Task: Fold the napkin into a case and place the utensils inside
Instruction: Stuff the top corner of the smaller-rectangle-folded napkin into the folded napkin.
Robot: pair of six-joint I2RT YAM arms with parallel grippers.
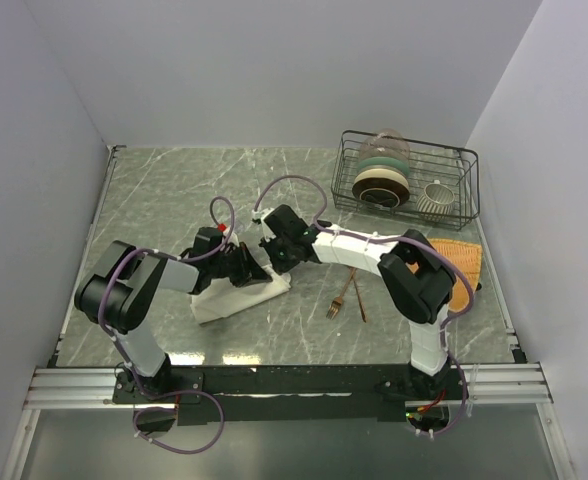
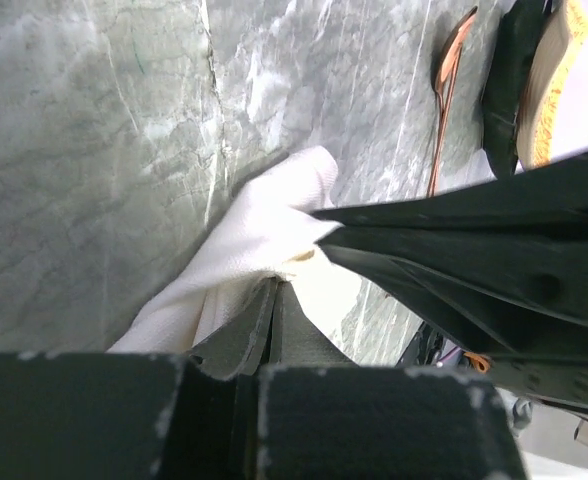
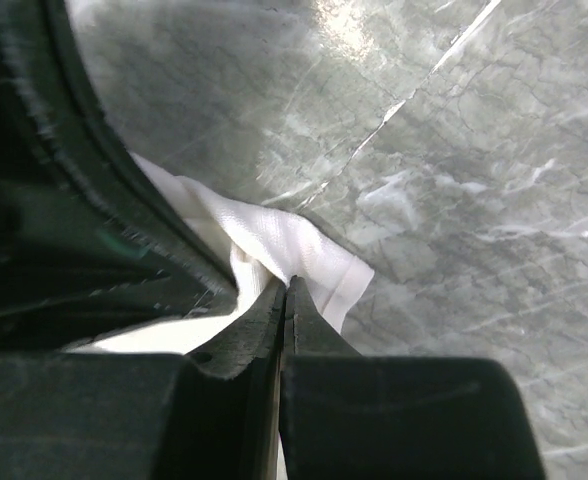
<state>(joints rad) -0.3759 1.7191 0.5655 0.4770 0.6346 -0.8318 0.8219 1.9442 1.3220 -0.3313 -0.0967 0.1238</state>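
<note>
Top view: we are watching napkin (image 1: 236, 298) lying left of centre, long axis running near-left to far-right. Both left pincer (image 1: 252, 268) and right pincer (image 1: 274, 255) clamping its far-right end. Right of it, utensils (image 1: 346, 296) lying apart, nearer right arm.

The left arm (image 1: 134, 290) and the right arm (image 1: 419, 285) share one build: bulky matte-black joint housings linked by smooth white shells. A thin lilac cable (image 1: 296, 179) loops along each arm, and more of it coils below the black base bar (image 1: 294, 380) at the bottom of the frame. That bar is backed by a ribbed aluminium rail (image 1: 74, 385). A small red mark (image 1: 221, 228) shows on the left wrist. The left tool (image 1: 257, 270) and right tool (image 1: 272, 262) are black. Seen close, their fingers (image 3: 319, 335) are dark, grainy wedges with pale, scuffed edges.
</note>
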